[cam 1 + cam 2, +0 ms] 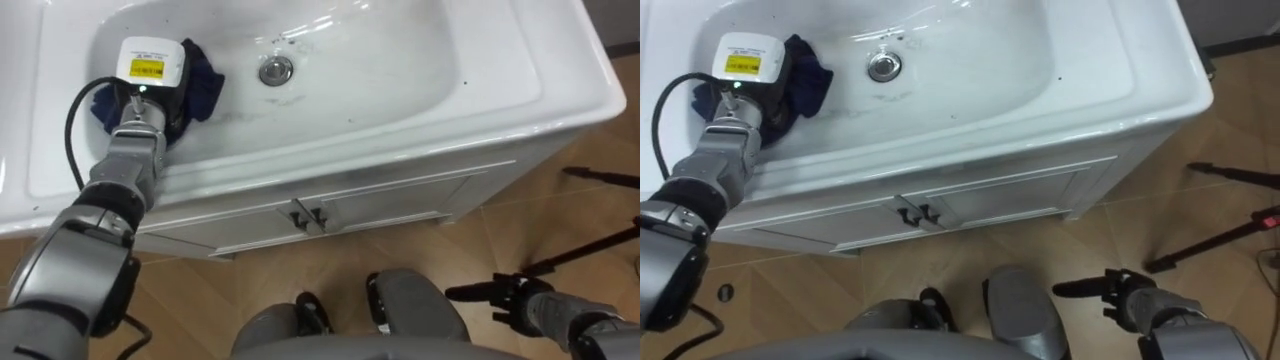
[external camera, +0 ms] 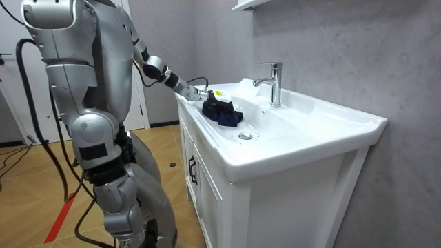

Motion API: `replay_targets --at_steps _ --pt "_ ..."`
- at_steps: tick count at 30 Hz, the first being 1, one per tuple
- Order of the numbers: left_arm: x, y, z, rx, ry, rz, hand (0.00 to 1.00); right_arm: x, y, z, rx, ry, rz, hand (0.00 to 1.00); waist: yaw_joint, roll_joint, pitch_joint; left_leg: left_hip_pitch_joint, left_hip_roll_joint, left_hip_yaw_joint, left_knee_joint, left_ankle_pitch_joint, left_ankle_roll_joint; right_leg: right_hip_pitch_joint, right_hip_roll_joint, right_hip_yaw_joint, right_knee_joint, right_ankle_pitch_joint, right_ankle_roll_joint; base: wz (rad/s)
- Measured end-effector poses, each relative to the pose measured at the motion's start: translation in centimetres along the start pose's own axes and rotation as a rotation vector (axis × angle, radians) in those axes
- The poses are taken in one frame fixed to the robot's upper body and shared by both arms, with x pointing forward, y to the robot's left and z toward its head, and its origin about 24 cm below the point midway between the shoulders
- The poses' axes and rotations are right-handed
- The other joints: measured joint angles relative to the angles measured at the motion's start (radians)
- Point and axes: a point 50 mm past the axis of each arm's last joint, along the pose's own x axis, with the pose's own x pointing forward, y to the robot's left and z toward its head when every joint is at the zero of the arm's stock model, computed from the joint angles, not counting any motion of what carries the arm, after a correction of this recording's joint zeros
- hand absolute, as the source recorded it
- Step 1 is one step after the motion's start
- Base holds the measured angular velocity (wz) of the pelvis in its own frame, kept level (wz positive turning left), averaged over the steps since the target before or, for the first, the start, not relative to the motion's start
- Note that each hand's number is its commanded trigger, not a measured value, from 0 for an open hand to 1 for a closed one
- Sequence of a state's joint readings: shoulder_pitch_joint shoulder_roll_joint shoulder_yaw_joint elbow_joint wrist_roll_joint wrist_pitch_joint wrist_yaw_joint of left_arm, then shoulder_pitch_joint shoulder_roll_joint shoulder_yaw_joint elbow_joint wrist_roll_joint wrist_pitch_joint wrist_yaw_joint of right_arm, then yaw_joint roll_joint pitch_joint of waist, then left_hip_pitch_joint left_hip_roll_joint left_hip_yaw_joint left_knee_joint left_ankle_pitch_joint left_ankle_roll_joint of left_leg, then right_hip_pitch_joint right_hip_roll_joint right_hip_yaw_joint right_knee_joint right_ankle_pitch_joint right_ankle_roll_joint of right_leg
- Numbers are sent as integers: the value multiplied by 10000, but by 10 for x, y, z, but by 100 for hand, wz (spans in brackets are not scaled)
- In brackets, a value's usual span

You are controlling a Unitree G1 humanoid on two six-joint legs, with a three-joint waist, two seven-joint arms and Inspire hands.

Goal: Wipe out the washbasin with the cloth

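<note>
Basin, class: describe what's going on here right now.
The robot stands at a white basin. Its left hand rests on a dark blue cloth inside the bowl, to the left of the drain, so wiping looks under way. Its right hand hangs low over the wooden floor, open and holding nothing.

Grey textured wall (image 2: 331, 41), wood floor (image 1: 450, 250), white two-door vanity cabinet (image 1: 385, 200), small wall shelf (image 2: 249, 4)

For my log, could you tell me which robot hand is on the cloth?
The left hand, on the dark blue cloth in the basin; the right hand hangs over the floor.
</note>
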State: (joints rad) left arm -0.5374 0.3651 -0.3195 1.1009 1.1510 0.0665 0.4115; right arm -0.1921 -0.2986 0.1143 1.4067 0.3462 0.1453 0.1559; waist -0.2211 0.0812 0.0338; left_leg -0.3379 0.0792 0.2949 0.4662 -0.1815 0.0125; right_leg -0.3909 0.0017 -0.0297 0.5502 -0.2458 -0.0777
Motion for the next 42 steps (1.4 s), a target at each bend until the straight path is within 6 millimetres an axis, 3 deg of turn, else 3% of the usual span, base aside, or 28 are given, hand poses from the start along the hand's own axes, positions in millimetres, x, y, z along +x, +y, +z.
replay_targets --at_steps 10,15,18,20,24,27,34,37,42 --pt "-3 -3 0 7 90 48 100 0 2 -3 10 140 46 0 40 5 -3 15 -1 -29 2 2 -5 -31 -1 5 66 -15 14 0" --pt "0 0 1 27 186 190 100 1 4 0 -201 57 73 0 60 -6 5 -202 19 -30 162 2 -9 -262 -18 13 259 -111 -71 0" --pt "2 3 8 -36 527 208 100 2 11 0 -295 52 208 0 84 -121 94 -181 37 -19 275 -4 -17 -289 -20 15 408 -101 -63 0" --pt "8 12 10 -354 817 311 100 2 19 7 -448 -153 359 0 28 -165 166 -451 110 -61 587 -34 -31 -520 -12 -24 603 -192 -141 4" --pt "16 23 21 -1134 1138 369 100 2 22 15 -570 -359 317 0 36 -183 191 -874 129 -73 798 -39 -18 -944 -46 -54 854 -190 -142 4" --pt "23 37 31 -1954 1235 636 100 2 22 16 -774 -363 151 0 -110 -267 275 -1156 101 -91 887 -29 -16 -1244 -169 -166 1011 -189 -138 10" --pt "35 62 39 -4087 1570 945 100 2 15 10 -1216 -97 -283 0 -691 -326 320 -1801 93 -167 1205 -91 37 -1798 -427 -407 1284 -201 -26 7" --pt "37 68 42 -4907 1665 952 100 2 14 9 -1199 -9 -315 0 -790 -301 327 -1955 85 -160 1200 -278 270 -1936 -432 -389 1370 -199 23 0" --pt "41 76 43 -5830 1739 1026 100 2 14 6 -1198 39 -330 0 -804 -256 316 -2160 87 -79 1245 -302 307 -2152 -441 -319 1505 -202 37 0"
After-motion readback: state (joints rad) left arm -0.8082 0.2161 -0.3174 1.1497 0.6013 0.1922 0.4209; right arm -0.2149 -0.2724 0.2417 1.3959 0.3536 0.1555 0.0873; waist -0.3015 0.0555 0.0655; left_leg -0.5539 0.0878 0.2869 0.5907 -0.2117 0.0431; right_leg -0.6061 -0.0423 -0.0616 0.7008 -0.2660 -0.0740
